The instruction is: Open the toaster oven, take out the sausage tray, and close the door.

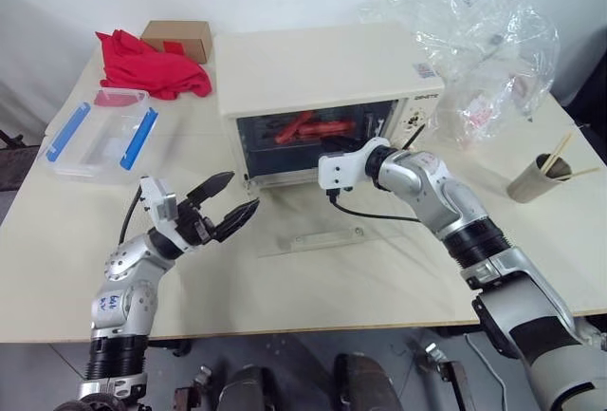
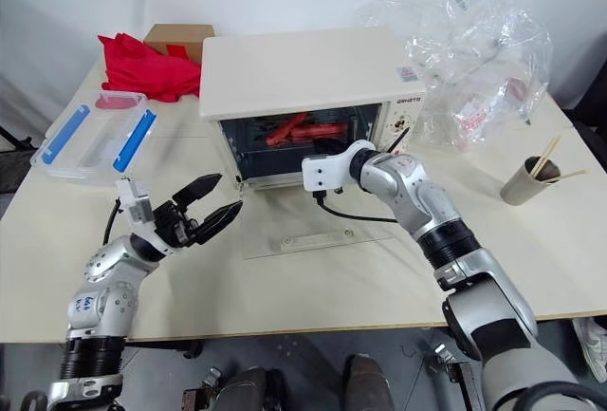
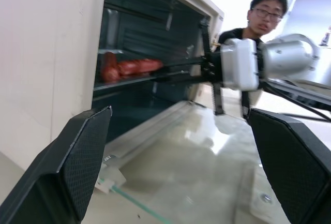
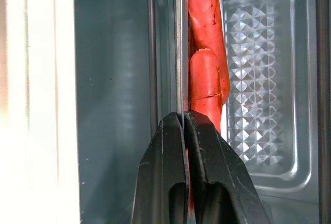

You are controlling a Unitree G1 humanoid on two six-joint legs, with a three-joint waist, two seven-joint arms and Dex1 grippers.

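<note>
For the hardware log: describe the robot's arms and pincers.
Both arms are silver-grey metal with black ribbed bands. Left pincer and right pincer each have two black fingers; white wrist blocks trail black cables. The left arm carries handwritten blue markings.

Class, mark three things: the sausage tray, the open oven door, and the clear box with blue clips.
sausage tray (image 4: 261,94), right wrist view, ribbed metal floor.
door (image 3: 207,177), left wrist view, lowered glass panel.
clear box (image 1: 100,136), left eye view, transparent lid.
</note>
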